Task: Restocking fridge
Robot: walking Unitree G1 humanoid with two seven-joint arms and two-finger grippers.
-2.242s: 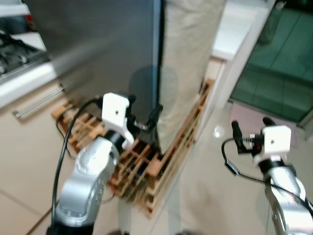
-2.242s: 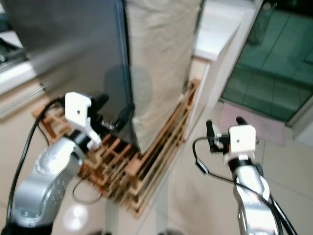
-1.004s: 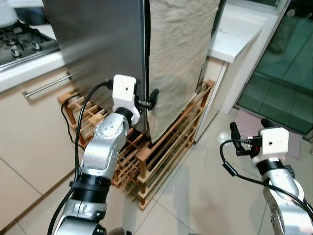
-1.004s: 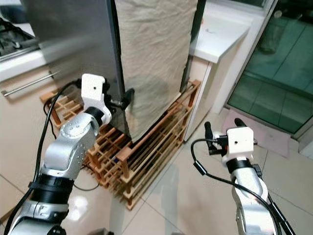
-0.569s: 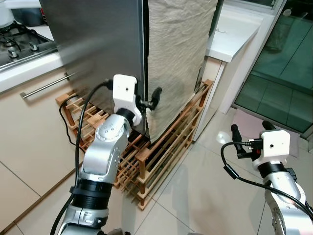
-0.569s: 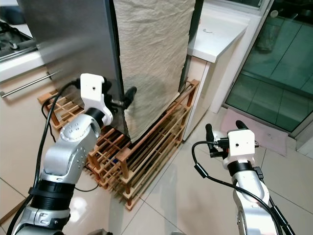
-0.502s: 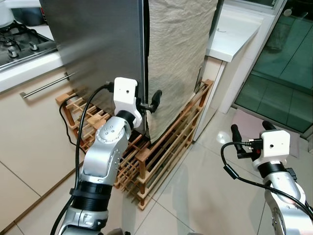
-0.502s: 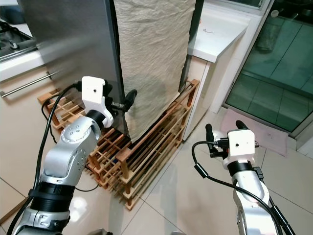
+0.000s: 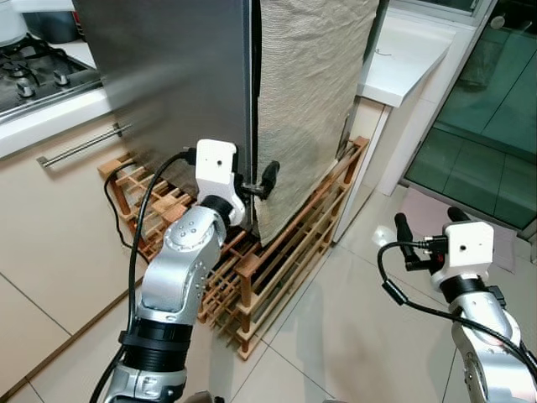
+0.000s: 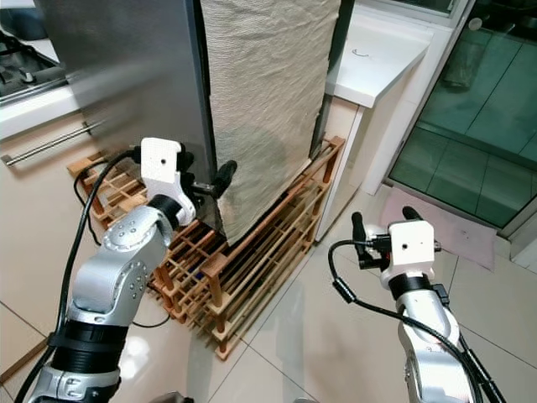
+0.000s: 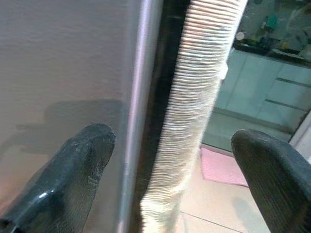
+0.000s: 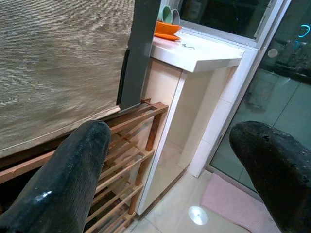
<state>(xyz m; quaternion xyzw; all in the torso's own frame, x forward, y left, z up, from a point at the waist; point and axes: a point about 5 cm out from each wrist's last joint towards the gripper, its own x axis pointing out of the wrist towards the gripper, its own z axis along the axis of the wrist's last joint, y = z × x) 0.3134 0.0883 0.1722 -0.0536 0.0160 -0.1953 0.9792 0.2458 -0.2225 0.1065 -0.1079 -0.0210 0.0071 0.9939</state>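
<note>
The fridge has a steel door (image 9: 168,75), and a beige cloth (image 9: 310,92) hangs over its side. My left gripper (image 9: 254,186) is open at the door's vertical edge, low on the fridge. One finger lies against the steel face and the other (image 9: 270,175) in front of the cloth. In the left wrist view the left gripper (image 11: 170,179) straddles the dark gap (image 11: 163,97) between door and cloth. My right gripper (image 9: 428,225) is open and holds nothing, raised above the floor to the right.
A wooden slatted rack (image 9: 277,252) stands under the fridge and juts out over the floor. A white counter (image 9: 403,59) sits right of the fridge, with a stove (image 9: 33,71) and drawer handle (image 9: 84,144) to the left. A glass door (image 9: 487,109) and pink mat (image 10: 453,227) lie at far right.
My left gripper has crept slightly lower and closer along the door edge. The right arm has moved and is slightly lower too. The camera has shifted a little.
</note>
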